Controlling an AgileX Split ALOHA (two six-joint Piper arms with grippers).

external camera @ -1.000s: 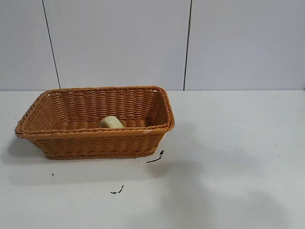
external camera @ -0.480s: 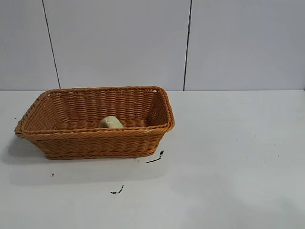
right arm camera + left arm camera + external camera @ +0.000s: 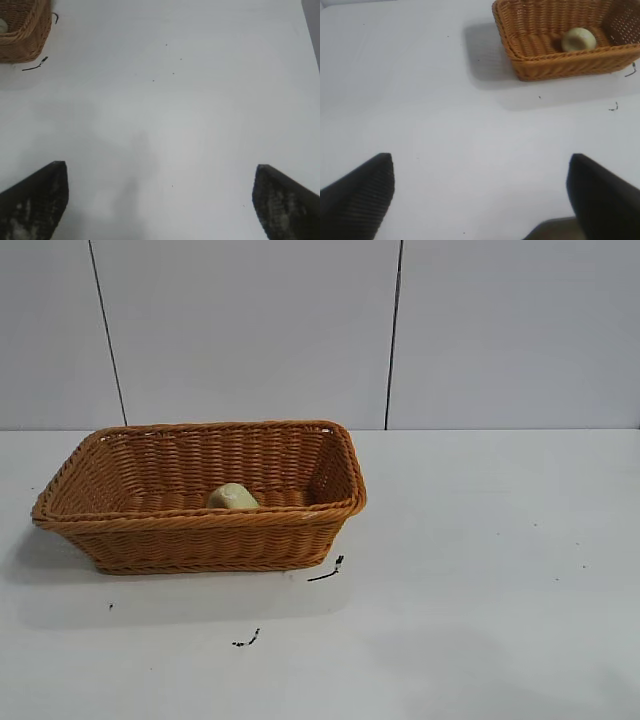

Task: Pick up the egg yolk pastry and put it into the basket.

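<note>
Exterior: we see the egg yolk pastry [image 3: 232,497] inside the basket [image 3: 200,530], at its front wall, on the bench [image 3: 480,570] left half. Left wrist: left gripper [image 3: 480,195] jaws spread, empty over bare bench. Right wrist: right gripper [image 3: 160,197] jaws likewise spread, basket corner far off.

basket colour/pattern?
Orange-brown woven wicker basket with a braided rim; clearest in the exterior view.

A white table [image 3: 480,540] is seen filling the lower part of the exterior view, marked by a few small black scuffs [image 3: 326,572] and specks. Behind it a pale grey panelled wall [image 3: 250,330] is shown, divided by two thin dark vertical seams [image 3: 394,335]. Soft, even light is cast over the surface.
</note>
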